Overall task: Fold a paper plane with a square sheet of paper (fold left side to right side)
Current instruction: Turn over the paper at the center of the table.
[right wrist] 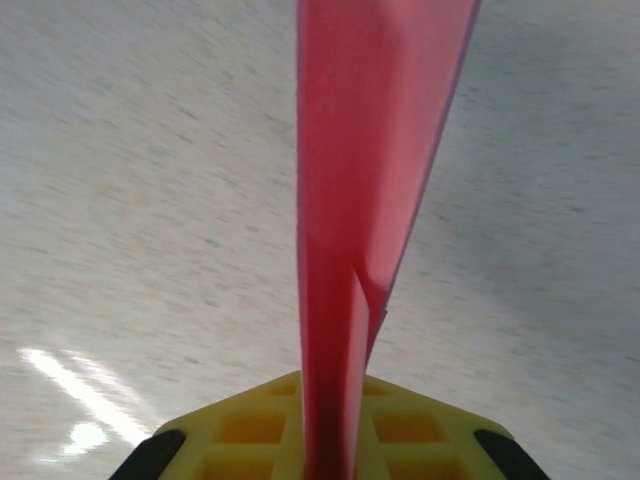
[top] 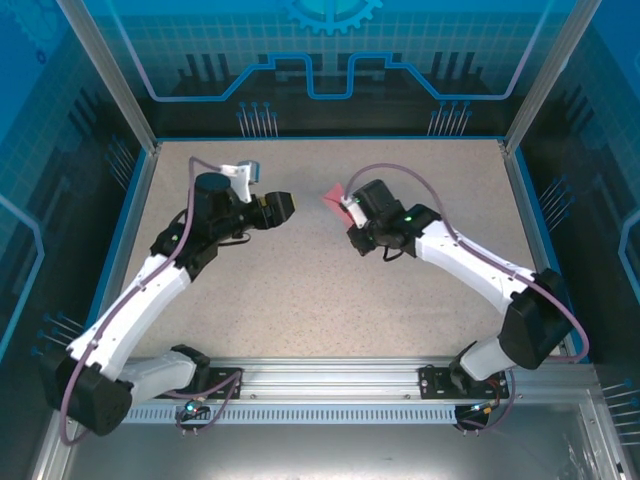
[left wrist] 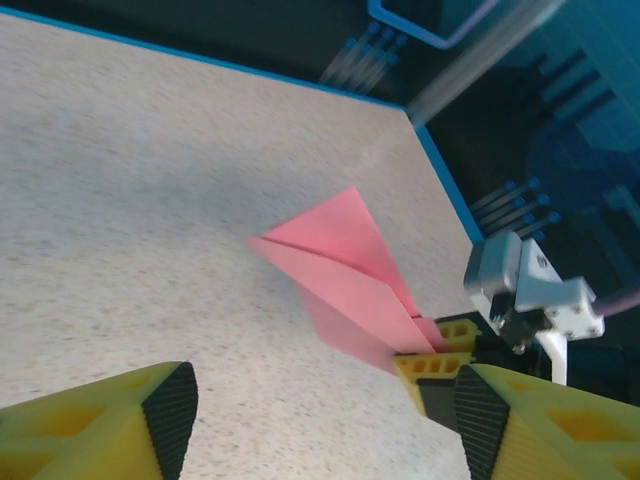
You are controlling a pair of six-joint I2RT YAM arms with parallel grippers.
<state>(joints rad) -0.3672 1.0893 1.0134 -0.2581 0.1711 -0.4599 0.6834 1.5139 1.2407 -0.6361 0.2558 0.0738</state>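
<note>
— Where's the paper plane (left wrist: 345, 280)?
— Its tail is clamped in the right pincer (left wrist: 440, 362), and the pink nose sticks out over the speckled bench (left wrist: 150, 200).
— And the left pincer (left wrist: 322, 415)?
— Jaws wide apart, facing the plane from near its nose, not touching it.

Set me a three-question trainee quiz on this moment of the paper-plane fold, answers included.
1. Multiple choice: the pink folded paper plane is A) lying flat as an unfolded square, B) pinched by the right gripper, C) pinched by both grippers.
2. True or false: the left gripper is open, holding nothing.
3. Fill in: the gripper fingers are coloured ____.
Key: 1 B; 2 true; 3 yellow.
</note>
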